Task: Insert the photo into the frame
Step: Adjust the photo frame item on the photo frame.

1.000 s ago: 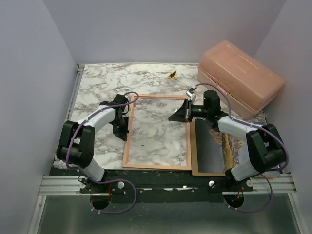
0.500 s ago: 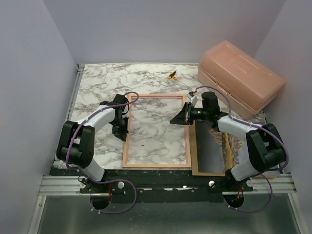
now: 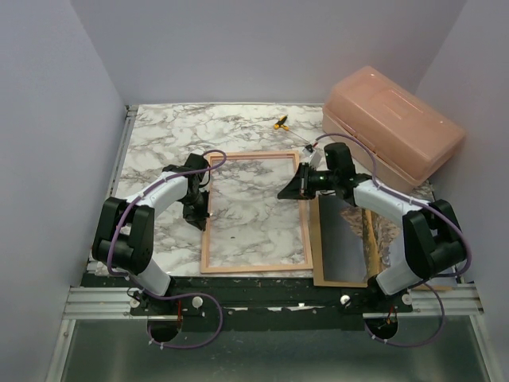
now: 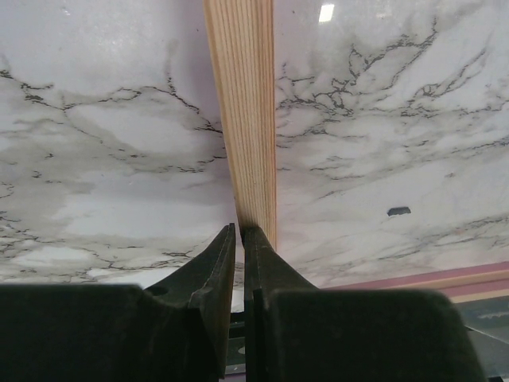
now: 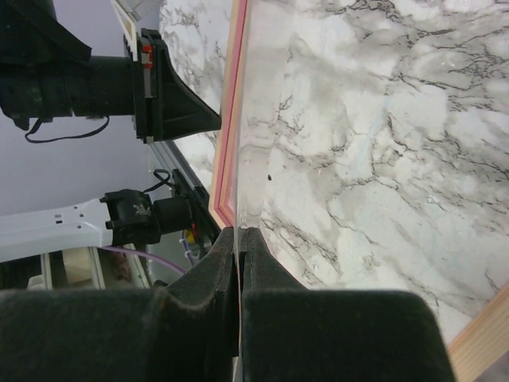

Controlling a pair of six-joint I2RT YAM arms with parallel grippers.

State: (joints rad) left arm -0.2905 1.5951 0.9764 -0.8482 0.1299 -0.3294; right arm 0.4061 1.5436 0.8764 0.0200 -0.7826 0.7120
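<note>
**A:** Start at the left. What is that arm doing?

**B:** The left tool (image 3: 199, 210) sits on the left rail of the frame (image 3: 254, 271), roughly halfway along it. In its wrist view the fingers stand nearly together, and the wood-coloured rail runs straight into the slit between them. I read that as clamped on the rail's thin edge.

**A:** Why hold it there?

**B:** My guess is that it steadies that side, so the frame cannot slide across the desk (image 3: 159, 151) while the other arm works.

**A:** And in the middle?

**B:** The frame lies wood-coloured side up. The marble shows through its opening, and there is no print in it.

**A:** What about the right side?

**B:** The right tool (image 3: 291, 190) is near the far part of the right rail. Its fingers are pressed fully together and the tips are in the air over the frame's opening. They seem to nip a thin clear sheet.

**A:** Where is the photo?

**B:** No mountain picture shows anywhere. Just right of the frame, a brown board (image 3: 316, 255) carries a dark grey sheet (image 3: 342, 239). That may be the photo lying face down, but I cannot tell. A salmon box (image 3: 394, 127) stands at the far right corner.
</note>
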